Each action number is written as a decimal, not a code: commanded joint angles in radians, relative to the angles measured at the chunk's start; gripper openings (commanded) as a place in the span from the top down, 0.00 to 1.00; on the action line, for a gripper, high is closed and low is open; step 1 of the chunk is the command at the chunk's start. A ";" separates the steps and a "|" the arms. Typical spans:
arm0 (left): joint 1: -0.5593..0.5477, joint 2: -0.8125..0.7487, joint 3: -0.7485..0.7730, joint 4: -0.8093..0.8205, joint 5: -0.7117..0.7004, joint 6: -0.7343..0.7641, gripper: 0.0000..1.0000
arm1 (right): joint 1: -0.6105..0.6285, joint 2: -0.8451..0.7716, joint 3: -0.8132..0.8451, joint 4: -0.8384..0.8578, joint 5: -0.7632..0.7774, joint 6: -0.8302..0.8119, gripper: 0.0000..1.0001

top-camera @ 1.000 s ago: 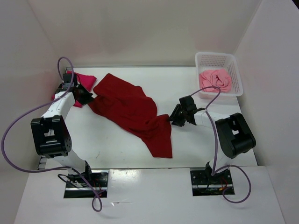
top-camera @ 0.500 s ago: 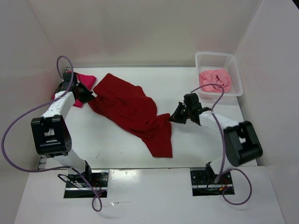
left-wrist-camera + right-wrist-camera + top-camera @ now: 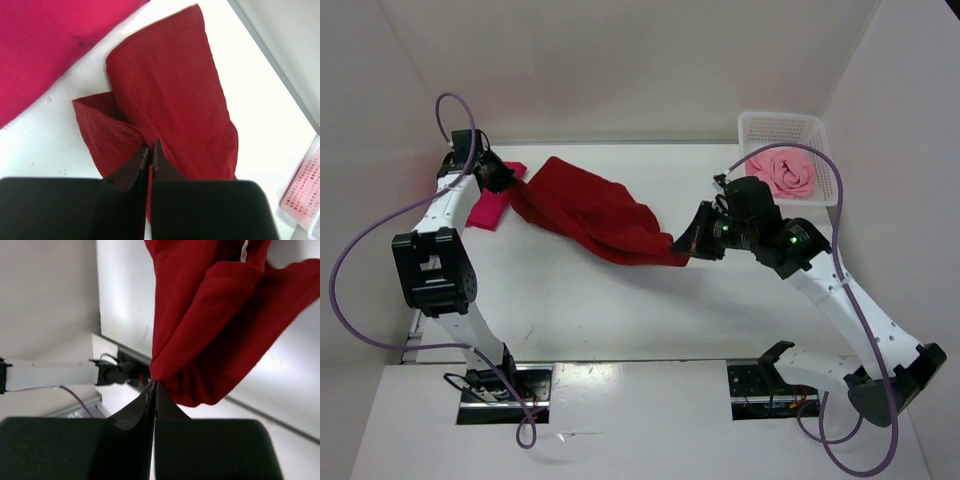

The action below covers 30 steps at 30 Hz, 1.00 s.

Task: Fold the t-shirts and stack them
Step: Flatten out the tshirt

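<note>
The dark crimson shirt is hanging stretched across the middle of the top view, with the left gripper pinching its upper-left end and the right gripper clamping its lower-right corner. The spreading step seems to be in hand, and the next move is calling for laying it flat on the table.

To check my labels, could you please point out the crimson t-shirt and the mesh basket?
crimson t-shirt (image 3: pixel 592 210): top view, its spread middle.
mesh basket (image 3: pixel 780 127): top view, its far wall.

A white table spreads beneath the right gripper. Plain white walls rise beyond it and on either side, evenly lit.
</note>
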 commanded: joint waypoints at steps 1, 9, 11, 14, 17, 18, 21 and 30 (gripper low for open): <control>-0.002 -0.011 0.041 0.015 -0.033 -0.002 1.00 | 0.053 0.034 0.069 -0.120 0.010 0.053 1.00; 0.008 -0.020 0.062 0.006 -0.044 0.016 1.00 | 0.102 0.006 0.042 -0.096 -0.004 0.062 1.00; 0.008 -0.002 0.072 -0.005 -0.069 0.025 1.00 | 0.078 0.029 -0.073 -0.021 0.007 0.027 1.00; -0.011 0.026 0.081 -0.005 -0.095 0.034 1.00 | -0.007 0.092 -0.244 0.204 -0.022 -0.030 1.00; -0.020 0.049 0.081 -0.028 -0.121 0.044 1.00 | -0.103 0.344 -0.279 0.390 0.032 -0.080 1.00; -0.020 0.049 0.081 -0.028 -0.121 0.044 1.00 | -0.151 0.404 -0.262 0.423 0.045 -0.090 1.00; -0.029 0.017 0.012 -0.014 -0.121 0.044 1.00 | -0.244 0.605 -0.167 0.498 0.070 -0.099 1.00; -0.029 -0.089 -0.128 0.006 -0.102 0.062 1.00 | -0.300 0.480 -0.120 0.434 0.088 -0.131 0.39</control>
